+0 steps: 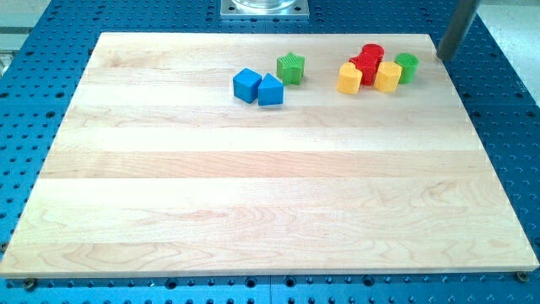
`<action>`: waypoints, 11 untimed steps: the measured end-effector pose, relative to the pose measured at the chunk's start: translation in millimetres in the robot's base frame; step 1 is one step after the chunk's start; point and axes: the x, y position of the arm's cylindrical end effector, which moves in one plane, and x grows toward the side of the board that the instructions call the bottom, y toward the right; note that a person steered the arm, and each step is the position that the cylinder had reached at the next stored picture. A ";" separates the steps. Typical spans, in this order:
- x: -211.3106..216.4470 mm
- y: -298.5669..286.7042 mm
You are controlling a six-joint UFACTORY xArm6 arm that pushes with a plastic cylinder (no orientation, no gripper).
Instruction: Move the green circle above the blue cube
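1. While the rod comes down from the view's top right corner, slightly tilted, my tip [442, 57] sits at the board's upper right edge, just right of the green circle [407, 67] and not touching it.
2. No claw on this arm, only the straight dark rod, so nothing to open or close; the rod's upper part is cut off by the frame.
3. Green circle: rightmost piece of a tight cluster near the board's top right, touching or nearly touching a yellow block [388, 76] on its left.
4. Same cluster: a red block [368, 62], shape hard to make out, sits behind the yellow ones; a second yellow block [349, 78] is at the cluster's left end.
5. Blue cube [247, 85] lies well to the left of the cluster, at top centre, touching a second blue block [271, 89] on its right.
6. Green star [291, 67] stands just up-right of the blue pair.
7. Wooden board [270, 211] rests on a blue perforated table [51, 84]; a metal mount [263, 8] shows at the top edge.
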 end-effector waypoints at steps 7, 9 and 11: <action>18.9 -81.1; -20.0 -181.5; -5.1 -256.0</action>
